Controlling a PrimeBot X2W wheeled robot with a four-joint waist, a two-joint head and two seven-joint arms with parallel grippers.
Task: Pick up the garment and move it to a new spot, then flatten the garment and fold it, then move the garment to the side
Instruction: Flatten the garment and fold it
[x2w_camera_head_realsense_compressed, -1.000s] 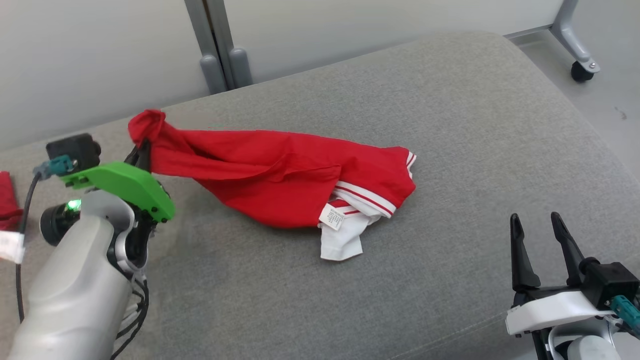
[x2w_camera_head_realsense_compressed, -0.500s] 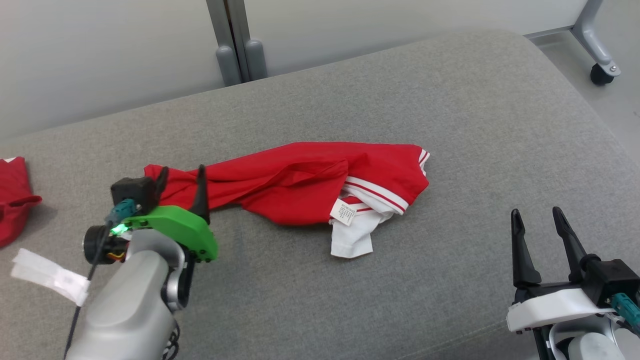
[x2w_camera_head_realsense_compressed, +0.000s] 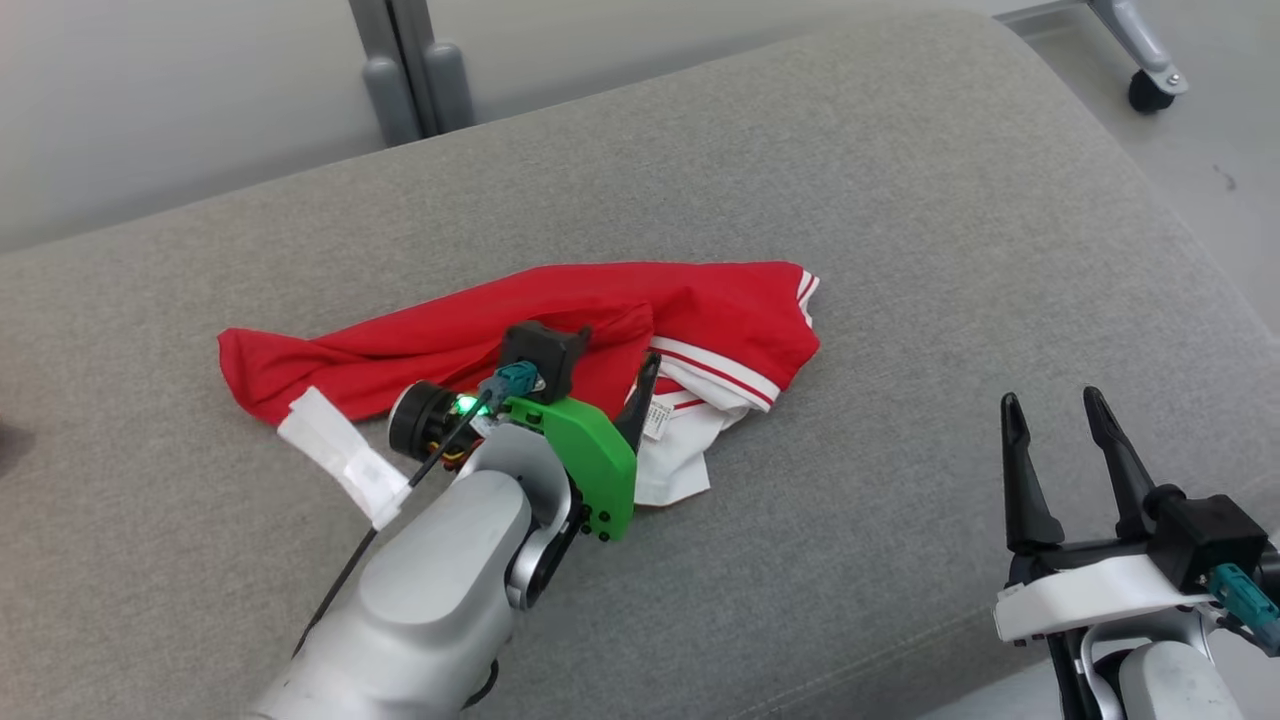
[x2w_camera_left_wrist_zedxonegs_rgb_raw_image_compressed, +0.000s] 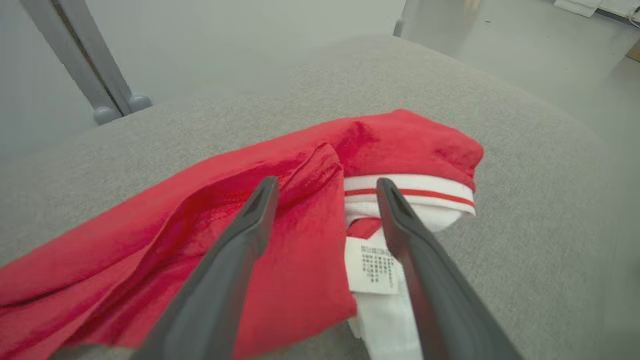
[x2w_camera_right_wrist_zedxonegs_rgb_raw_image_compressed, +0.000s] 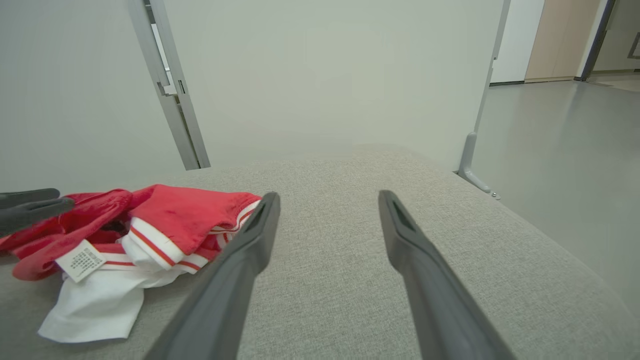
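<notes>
The garment, red with white striped trim and a white label, lies crumpled and stretched left to right on the grey cushion. My left gripper hovers over its right half, open, with nothing between the fingers. In the left wrist view the left gripper straddles the red fold and the white trim of the garment. My right gripper stands open at the lower right, apart from the cloth. In the right wrist view the right gripper points over bare cushion, with the garment to its left.
A grey metal post stands behind the cushion against a pale wall. A caster wheel rests on the floor at the top right. The cushion's rounded edge drops off on the right and along the front. A white tag hangs from my left arm.
My left gripper has opened and let go of the garment's left end, which now lies flat. The arm has moved right, over the label end. The head camera has shifted.
</notes>
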